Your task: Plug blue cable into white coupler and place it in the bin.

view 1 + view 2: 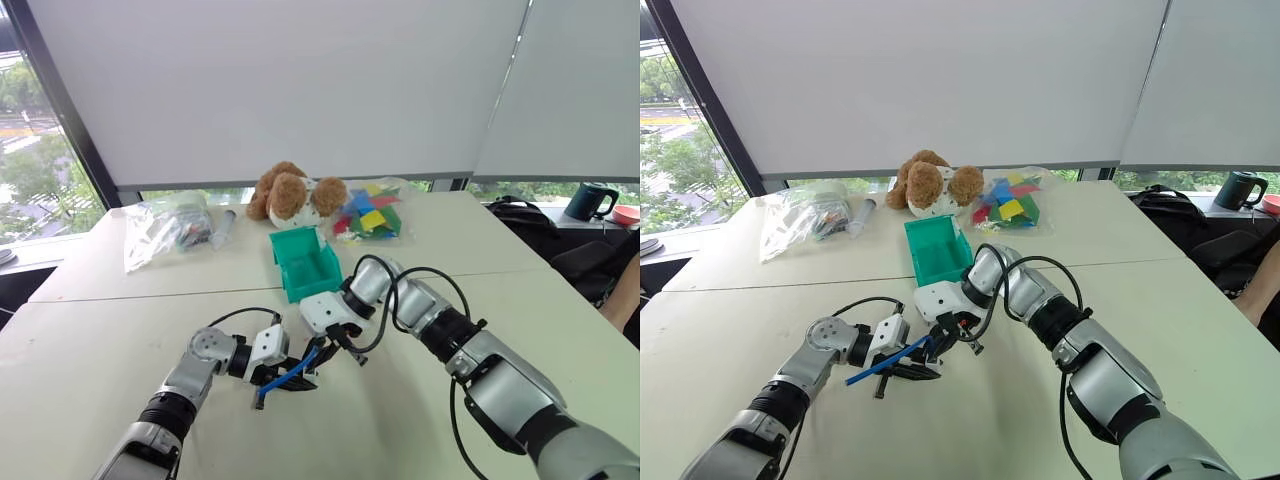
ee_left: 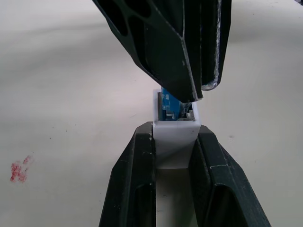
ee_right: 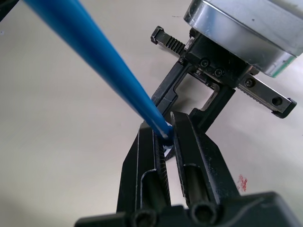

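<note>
Your left gripper (image 2: 176, 156) is clamped on the coupler (image 2: 176, 130), socket facing the right gripper (image 3: 166, 137), which pinches the cable (image 1: 292, 375) at its plug, above the table (image 1: 100, 340) before the bin (image 1: 305, 265). Both are light; the cord is fairly stiff, but hold near the plug. The cable trails away toward your left.

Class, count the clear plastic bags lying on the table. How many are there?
2: one bag left of the stuffed toy, one of coloured blocks on its right.
</note>
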